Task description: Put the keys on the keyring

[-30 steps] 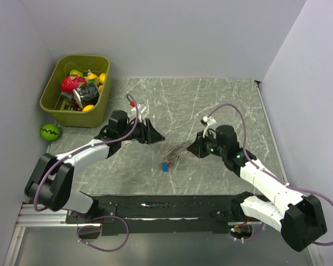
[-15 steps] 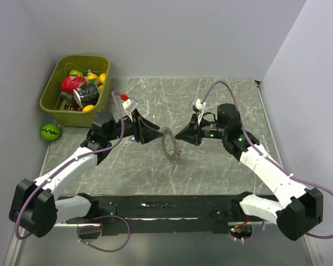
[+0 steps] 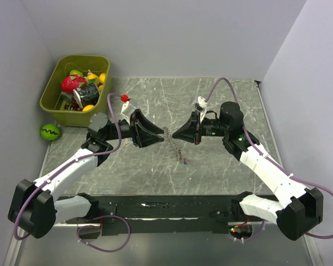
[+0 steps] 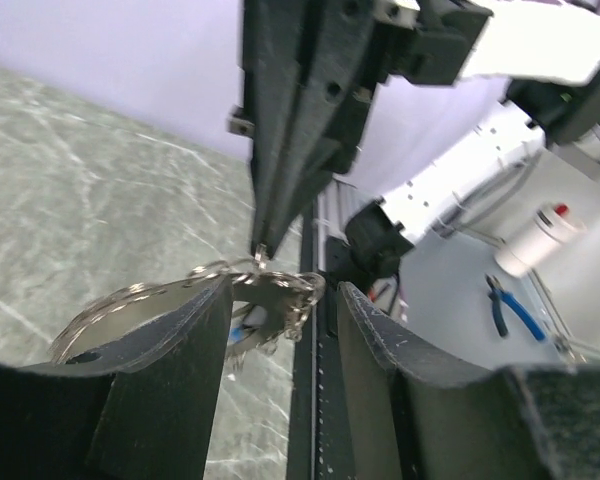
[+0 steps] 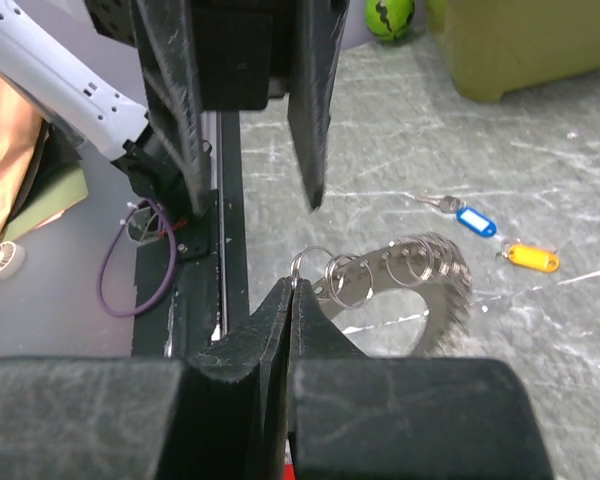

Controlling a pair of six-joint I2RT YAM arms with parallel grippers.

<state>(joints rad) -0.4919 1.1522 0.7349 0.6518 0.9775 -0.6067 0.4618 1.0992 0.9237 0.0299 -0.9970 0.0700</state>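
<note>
Right gripper [image 5: 292, 284] first: its fingers are pressed together on one small wire ring at the end of the keyring [image 5: 412, 272]. The keyring hangs in the air between my two arms, over the middle of the table [image 3: 222, 100]. Its lower end droops toward the surface, and I cannot tell whether it touches. My left gripper [image 4: 285, 292] faces it with jaws spread, the cluster of little rings sitting in the gap, gripped by neither pad as far as I can see. Neither key is on yet: the blue key [image 5: 472, 219] and yellow key [image 5: 532, 258] lie flat on the table beyond the ring, near each other. I judge the keyring light but floppy, a loop that sags and swings, so it wants a hold at two points to hold its shape. Its thin wire rings look slick and could slip from a weak pinch. Each key is tiny, light and flat against stone, so I would take it by its plastic tag, the thicker and less slippery part.
</note>
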